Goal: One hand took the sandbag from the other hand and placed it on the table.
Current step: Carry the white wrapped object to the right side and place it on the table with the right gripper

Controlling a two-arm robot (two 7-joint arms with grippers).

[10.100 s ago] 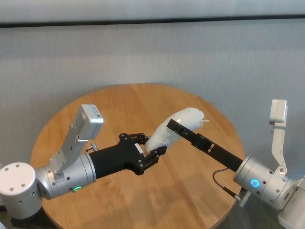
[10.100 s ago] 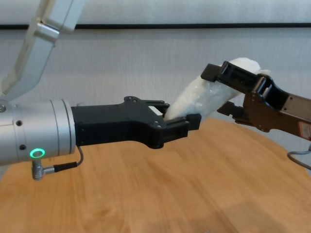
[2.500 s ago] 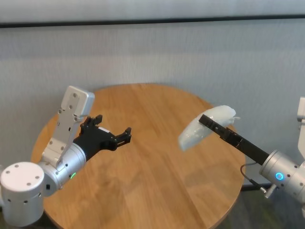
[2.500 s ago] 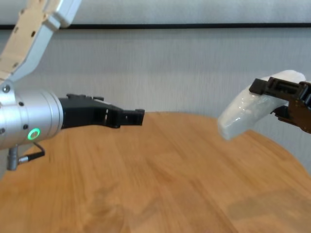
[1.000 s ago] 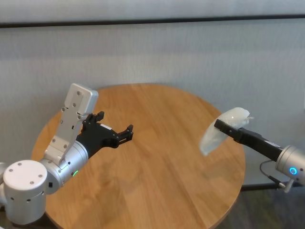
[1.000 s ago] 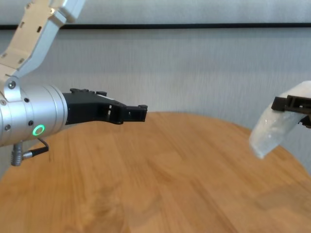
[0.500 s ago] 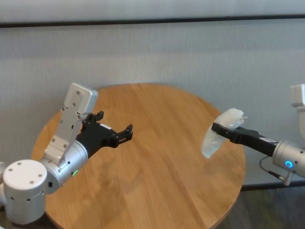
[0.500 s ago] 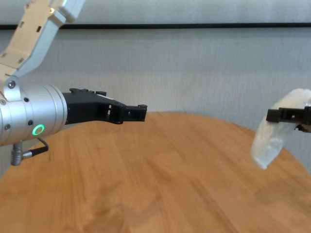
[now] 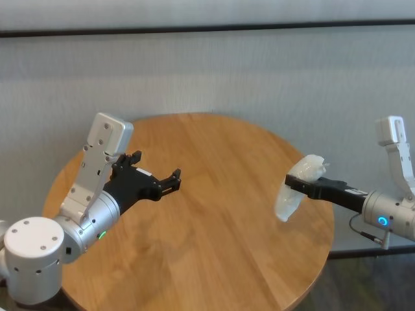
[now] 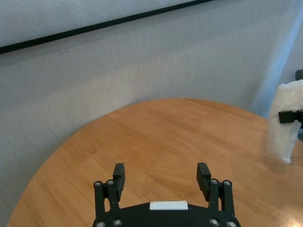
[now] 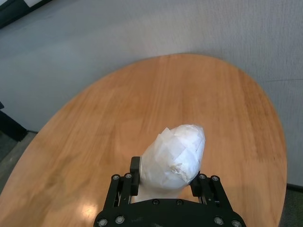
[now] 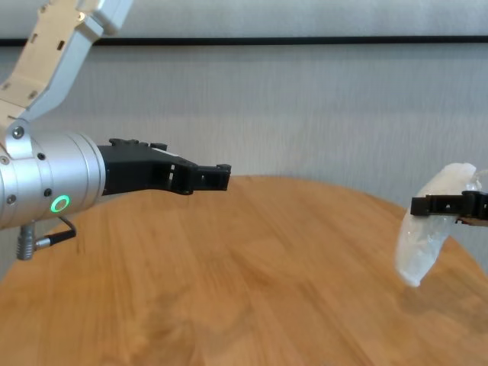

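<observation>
The table [image 9: 207,214] is big and round, made of light brown wooden planks with wavy lines in the wood. A soft glare shines on its top in the right wrist view. Behind the table is a plain grey wall [image 9: 214,71] with a thin dark stripe [image 9: 207,28] running across it near the top. At the right edge, past the table, a bit of dark floor [image 9: 363,285] shows. The right gripper [image 9: 293,183], the one with the blue light, is over the right side of the table, close to the rim. Its two black fingers [image 11: 135,170] pinch the sandbag [image 9: 293,192] from both sides. The sandbag is white, lumpy and wrapped in shiny clear plastic. It hangs down from the fingers, with its lower end close above the wood; whether it touches the table cannot be told. A faint shadow lies on the wood under it. The left gripper [image 9: 154,176], the one with the green light, is over the left side of the table, well apart from the sandbag. Its fingers [image 10: 118,172] are spread wide and hold nothing.
</observation>
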